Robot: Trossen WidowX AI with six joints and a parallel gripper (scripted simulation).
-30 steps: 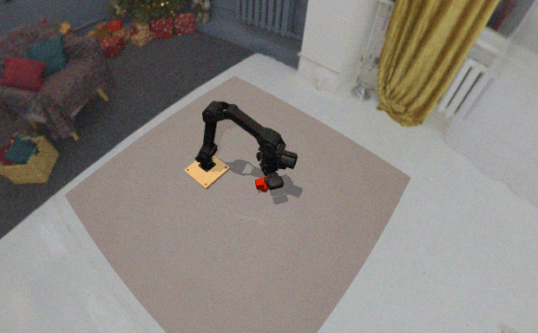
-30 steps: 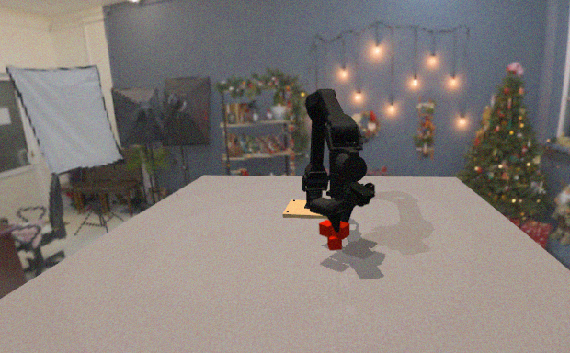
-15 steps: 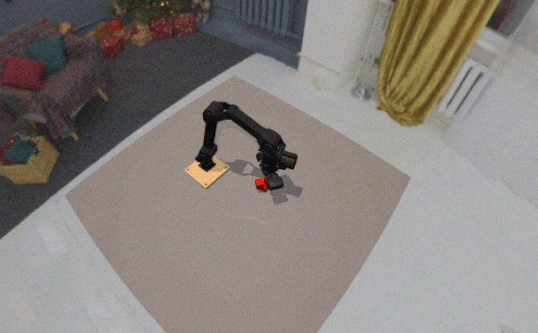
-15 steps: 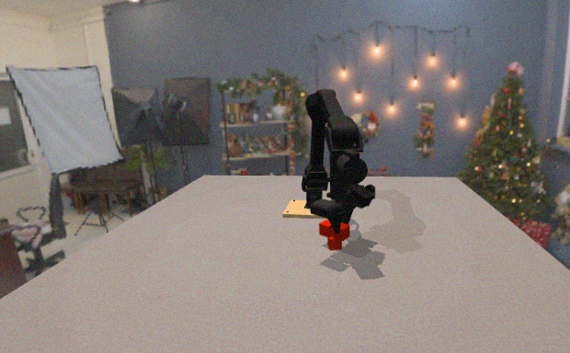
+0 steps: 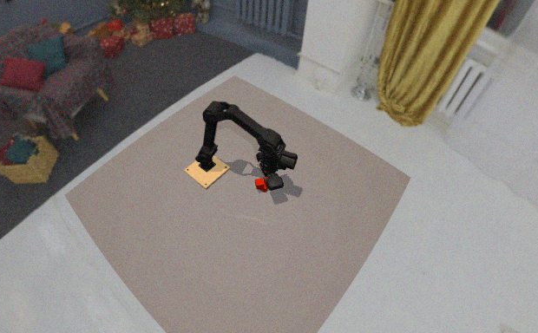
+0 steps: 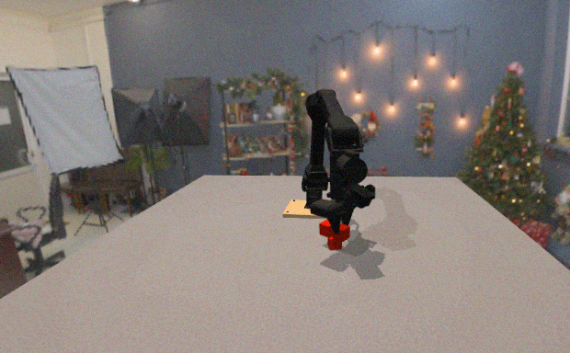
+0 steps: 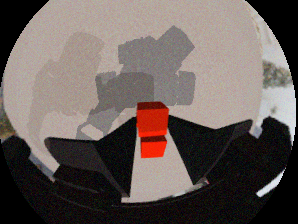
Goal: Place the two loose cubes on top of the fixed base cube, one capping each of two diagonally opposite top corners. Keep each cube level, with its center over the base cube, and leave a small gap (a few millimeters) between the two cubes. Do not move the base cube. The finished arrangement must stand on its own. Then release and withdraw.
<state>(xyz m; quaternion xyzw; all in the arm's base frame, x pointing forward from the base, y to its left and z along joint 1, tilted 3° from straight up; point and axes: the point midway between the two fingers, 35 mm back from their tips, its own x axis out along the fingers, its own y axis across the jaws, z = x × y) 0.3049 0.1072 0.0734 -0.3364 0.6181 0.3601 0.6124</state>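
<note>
The red base cube (image 6: pixel 335 244) stands on the table under two loose red cubes. One loose cube (image 6: pixel 324 229) caps its left top side in the exterior view. The other loose cube (image 6: pixel 343 232) (image 7: pixel 152 119) is at the right top side, between the fingertips. My gripper (image 6: pixel 338 226) (image 7: pixel 150 119) is slightly open around that cube, its fingers very close to the sides. A second red cube face (image 7: pixel 153 148) shows below it in the wrist view; I cannot tell which cube. The fingers hide any gap between the loose cubes. The top view shows red cubes (image 5: pixel 260 185) beside the gripper.
The arm's wooden mounting plate (image 5: pixel 206 179) (image 6: pixel 295 209) lies behind the stack, with the arm arching over from it. Arm shadows fall on the table (image 5: pixel 251 260) (image 6: pixel 247 294) beside the cubes.
</note>
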